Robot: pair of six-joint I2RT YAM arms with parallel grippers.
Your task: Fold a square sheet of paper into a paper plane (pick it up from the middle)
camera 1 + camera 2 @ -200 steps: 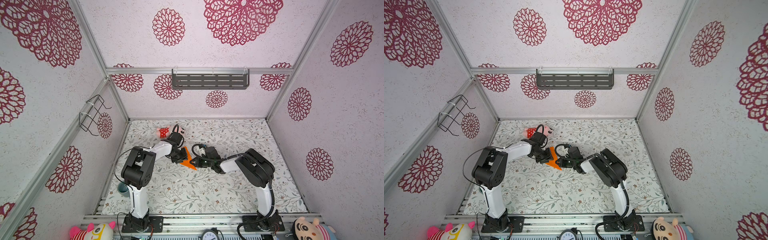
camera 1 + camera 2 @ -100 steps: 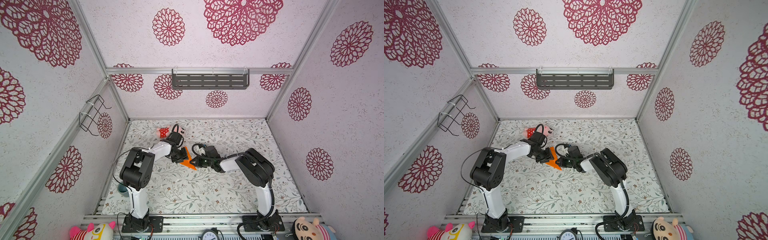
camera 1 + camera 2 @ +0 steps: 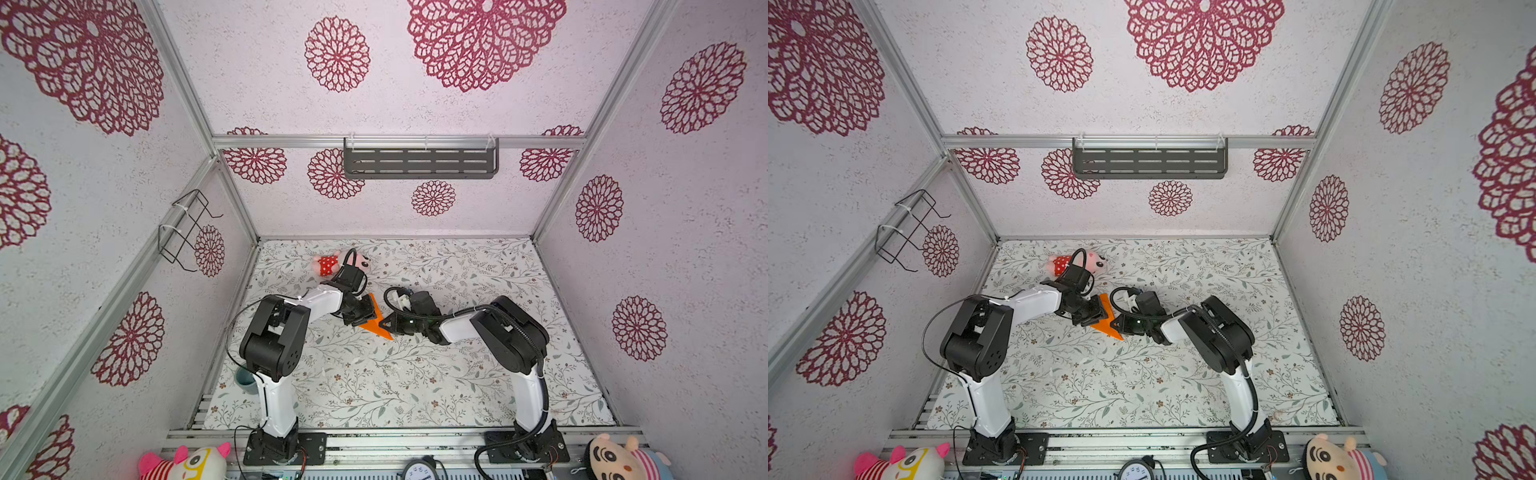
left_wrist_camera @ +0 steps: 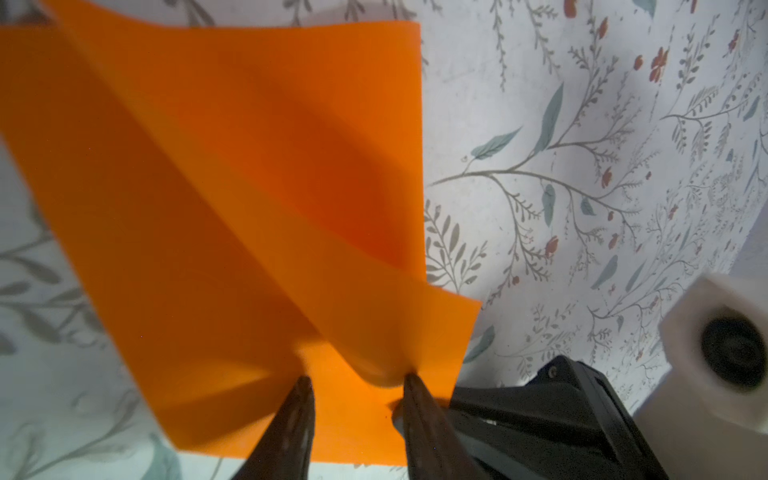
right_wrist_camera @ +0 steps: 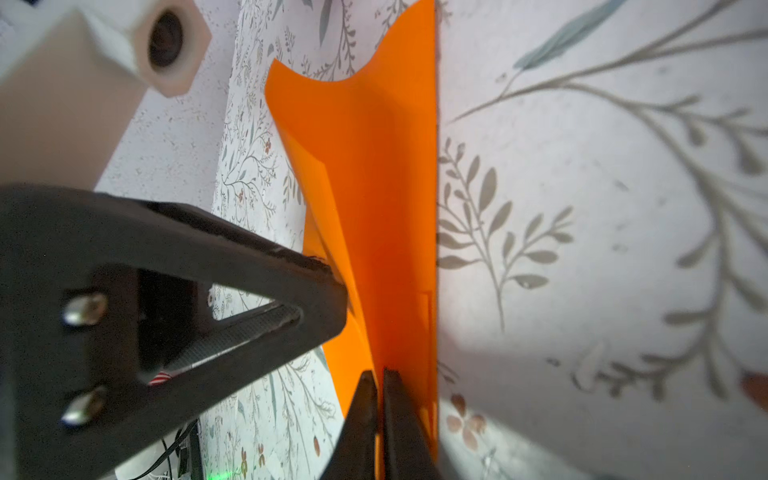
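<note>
The orange sheet of paper lies mid-table, folded to a pointed wedge, with both grippers at it. My left gripper comes at it from the left. In the left wrist view its jaws stand apart, tips down on the paper, and a raised flap curls between them. My right gripper meets it from the right. The right wrist view shows this gripper shut on a thin upright fold of the paper, beside one left finger.
A pink plush toy in red dotted shorts lies just behind the left arm. A grey-blue cup stands by the left arm's base. On the back wall hangs a dark shelf, on the left wall a wire basket.
Both grippers stay at the paper. The right one has not moved.
</note>
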